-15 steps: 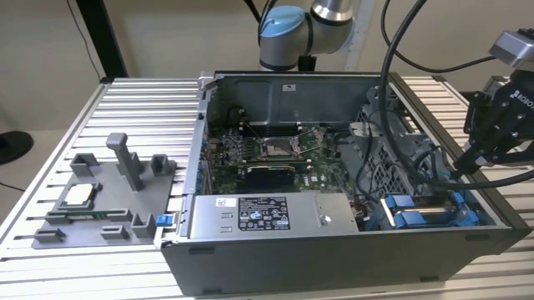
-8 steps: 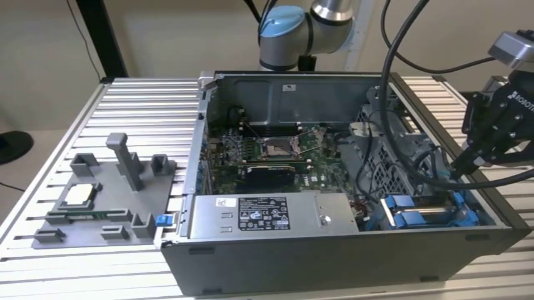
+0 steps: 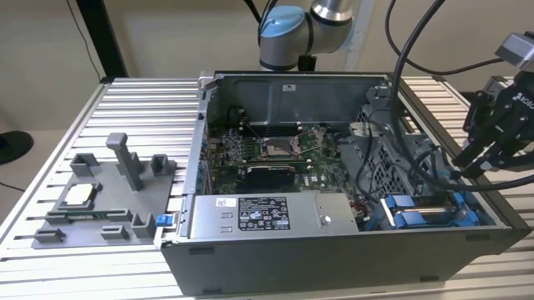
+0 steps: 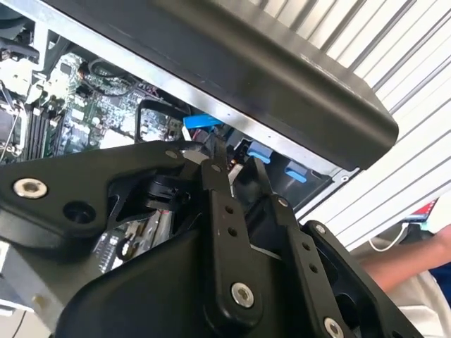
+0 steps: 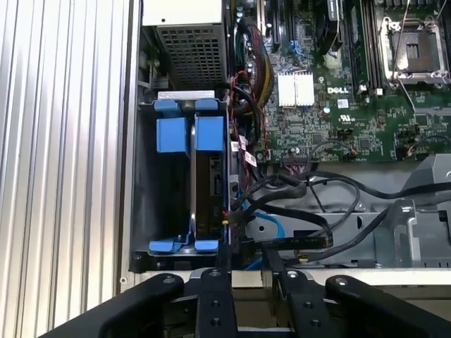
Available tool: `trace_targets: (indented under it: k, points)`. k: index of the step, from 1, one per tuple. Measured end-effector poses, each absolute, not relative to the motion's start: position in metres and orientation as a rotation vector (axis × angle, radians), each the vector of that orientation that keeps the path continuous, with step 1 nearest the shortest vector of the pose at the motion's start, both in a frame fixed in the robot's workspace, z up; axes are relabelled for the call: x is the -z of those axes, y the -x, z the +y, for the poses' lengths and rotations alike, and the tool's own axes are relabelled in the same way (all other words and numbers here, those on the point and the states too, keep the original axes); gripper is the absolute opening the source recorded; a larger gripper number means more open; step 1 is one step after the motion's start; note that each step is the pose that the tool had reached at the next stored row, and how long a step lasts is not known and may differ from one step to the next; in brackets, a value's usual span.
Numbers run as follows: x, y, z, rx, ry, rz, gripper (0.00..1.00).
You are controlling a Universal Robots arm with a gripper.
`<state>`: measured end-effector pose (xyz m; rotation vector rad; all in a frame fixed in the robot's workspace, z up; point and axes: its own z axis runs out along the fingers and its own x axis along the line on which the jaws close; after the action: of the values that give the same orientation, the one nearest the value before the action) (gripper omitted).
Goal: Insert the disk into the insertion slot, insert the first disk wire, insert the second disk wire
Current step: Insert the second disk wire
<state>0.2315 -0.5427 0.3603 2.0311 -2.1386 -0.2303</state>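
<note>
The disk [image 5: 208,184] stands on edge in the insertion slot [image 5: 163,204], held by its blue carrier frame [image 5: 190,134]; most of its grey body is hidden. In the exterior view the blue frame [image 3: 421,215] sits in the case's near right corner. My gripper [image 5: 246,271] hovers just beside the slot, over a flat black connector [image 5: 296,241] and a bundle of black wires [image 5: 310,190]. Its fingers [image 4: 215,172] stand a narrow gap apart with nothing visibly between them. In the exterior view the gripper [image 3: 469,167] hangs above the case's right wall.
The open computer case [image 3: 334,262] holds the motherboard [image 3: 276,150] and a grey labelled power-supply box [image 3: 267,215]. A grey fixture tray [image 3: 100,194] lies at the exterior view's left on the ribbed table. A person's arm [image 4: 416,271] is near the table.
</note>
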Motion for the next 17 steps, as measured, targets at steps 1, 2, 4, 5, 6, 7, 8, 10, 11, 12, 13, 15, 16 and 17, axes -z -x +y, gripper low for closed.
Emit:
trace_targets:
  k: [1, 2, 4, 5, 6, 7, 8, 10, 11, 12, 13, 15, 16, 17]
  points:
    - [-0.3598, -0.2314, -0.5427, 0.236, -2.028, -2.135, 1.0]
    - [-0.359, -0.2314, -0.5426, 0.241, -2.025, -2.132, 1.0]
    - [-0.3574, -0.2313, -0.5427, 0.247, -2.022, -2.129, 1.0]
    - [-0.3565, -0.2314, -0.5427, 0.249, -2.02, -2.127, 1.0]
    - [-0.3556, -0.2314, -0.5426, 0.251, -2.019, -2.126, 1.0]
    - [-0.3549, -0.2314, -0.5427, 0.253, -2.018, -2.125, 1.0]
    - [-0.3546, -0.2314, -0.5426, 0.253, -2.018, -2.125, 1.0]
    - [-0.3542, -0.2314, -0.5427, 0.253, -2.018, -2.125, 1.0]
    - [-0.3541, -0.2315, -0.5426, 0.253, -2.018, -2.125, 1.0]
    - [-0.354, -0.2315, -0.5426, 0.253, -2.018, -2.125, 1.0]
    - [-0.3539, -0.2314, -0.5426, 0.253, -2.018, -2.125, 1.0]
    - [-0.3538, -0.2314, -0.5426, 0.253, -2.018, -2.125, 1.0]
    - [-0.3536, -0.2314, -0.5425, 0.253, -2.018, -2.125, 1.0]
    - [-0.3533, -0.2314, -0.5425, 0.253, -2.018, -2.125, 1.0]
